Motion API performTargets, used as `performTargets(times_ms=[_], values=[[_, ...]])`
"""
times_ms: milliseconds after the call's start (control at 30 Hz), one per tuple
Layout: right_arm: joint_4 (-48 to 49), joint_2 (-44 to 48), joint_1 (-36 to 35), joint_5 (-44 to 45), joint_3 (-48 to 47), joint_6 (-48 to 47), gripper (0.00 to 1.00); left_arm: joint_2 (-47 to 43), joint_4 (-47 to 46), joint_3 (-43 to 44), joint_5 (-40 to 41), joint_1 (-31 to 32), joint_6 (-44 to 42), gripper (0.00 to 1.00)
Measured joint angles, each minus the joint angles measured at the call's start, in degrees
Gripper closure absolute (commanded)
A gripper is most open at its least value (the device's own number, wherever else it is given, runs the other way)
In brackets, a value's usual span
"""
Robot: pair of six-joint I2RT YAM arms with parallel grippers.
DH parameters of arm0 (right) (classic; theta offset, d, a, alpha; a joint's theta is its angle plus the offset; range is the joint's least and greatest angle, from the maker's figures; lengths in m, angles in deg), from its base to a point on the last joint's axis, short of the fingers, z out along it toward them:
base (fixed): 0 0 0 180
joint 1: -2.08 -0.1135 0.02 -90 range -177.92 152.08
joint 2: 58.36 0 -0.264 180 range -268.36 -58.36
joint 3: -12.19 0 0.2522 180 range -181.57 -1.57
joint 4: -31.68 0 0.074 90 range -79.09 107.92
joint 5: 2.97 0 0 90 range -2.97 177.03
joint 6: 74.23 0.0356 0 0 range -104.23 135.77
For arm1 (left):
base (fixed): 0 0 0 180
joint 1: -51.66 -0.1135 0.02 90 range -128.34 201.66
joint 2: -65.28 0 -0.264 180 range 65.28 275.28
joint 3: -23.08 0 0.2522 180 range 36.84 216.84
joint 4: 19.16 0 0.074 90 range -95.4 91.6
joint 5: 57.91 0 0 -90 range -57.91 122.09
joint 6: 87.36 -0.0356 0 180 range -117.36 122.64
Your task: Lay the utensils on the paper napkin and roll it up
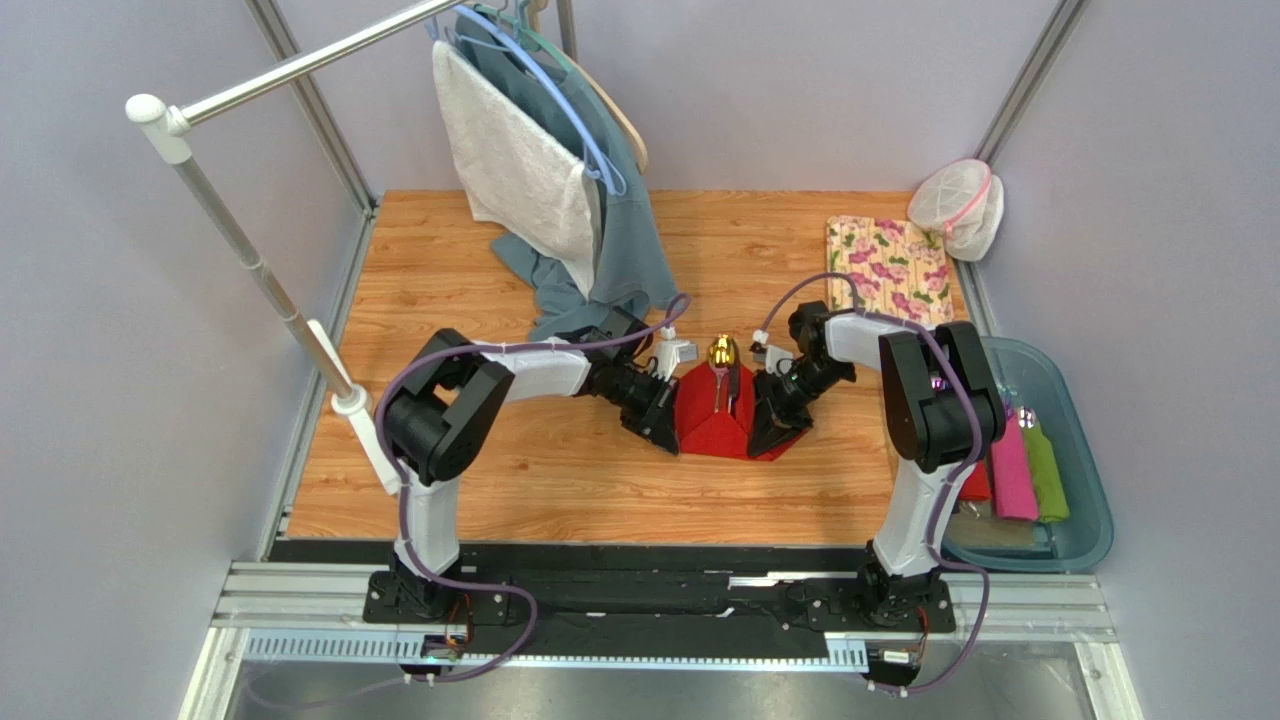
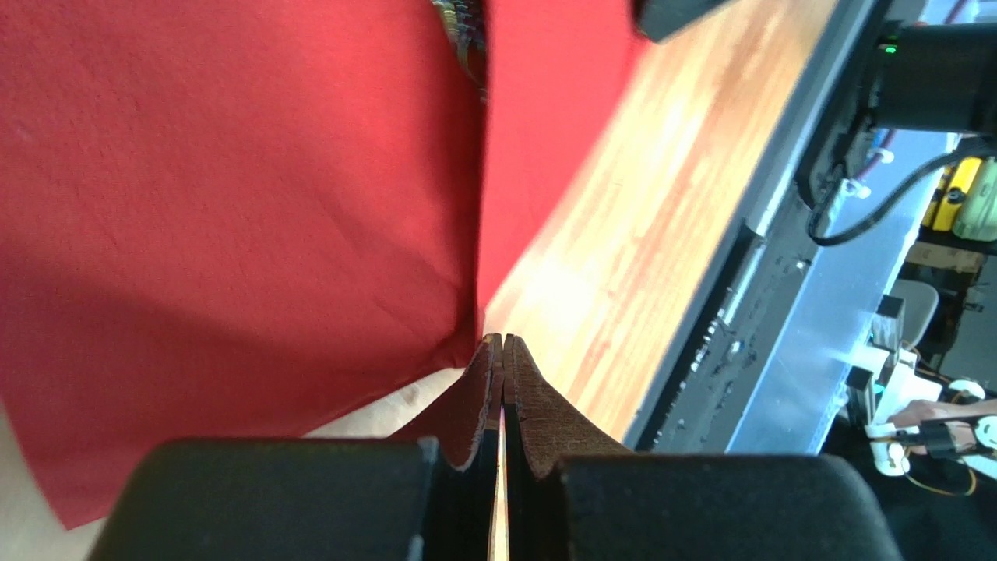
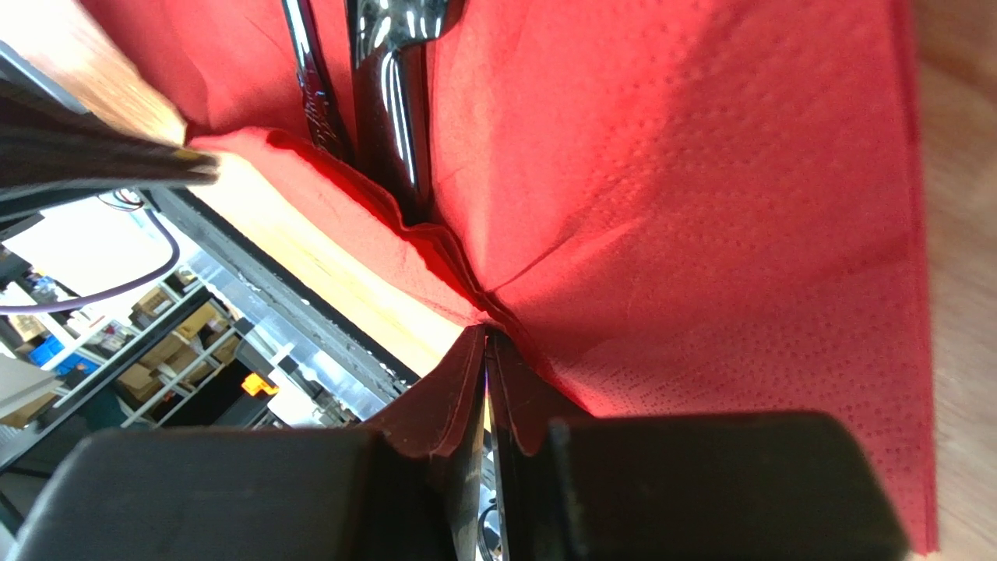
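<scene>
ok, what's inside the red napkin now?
A gold spoon bowl pokes out at the far end of the paper napkin; the right wrist view shows two utensil handles in the fold. Their ends are hidden under the red flaps.

paper napkin (image 1: 714,420): plain red | cloth (image 1: 890,267): yellow, pink floral | table (image 1: 496,465): orange wood grain

arms (image 1: 541,368): black joints, white links | cables (image 1: 812,281): purple | tool fingers (image 2: 538,409): brown
</scene>
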Motion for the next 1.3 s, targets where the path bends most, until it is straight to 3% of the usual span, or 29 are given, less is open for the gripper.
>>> performTargets(times_ms=[167,367,767,1000,1300], values=[[-0.5,0.0,0.0,0.8,-0.7,-0.3,0.87,-3.4,-4.0,-0.4,-1.2,0.0,1.6,0.89],[-1.0,-0.6,0.1,1.2,-1.6,-0.4,0.87,-2.5,-14.1,1.7,-2.7,0.2,9.9,0.85],[-2.2,-1.9,0.1,1.5,-3.9,-0.6,0.87,4.5,-37.2,-0.5,-1.2,0.9,28.9,0.89],[-2.4,-1.9,0.1,1.7,-3.9,-0.5,0.86,7.3,-41.8,-0.5,-1.0,1.8,33.4,0.90],[-3.8,-1.9,0.2,1.6,-3.9,-0.2,0.84,7.6,-41.1,-0.7,0.0,2.0,33.4,0.92]])
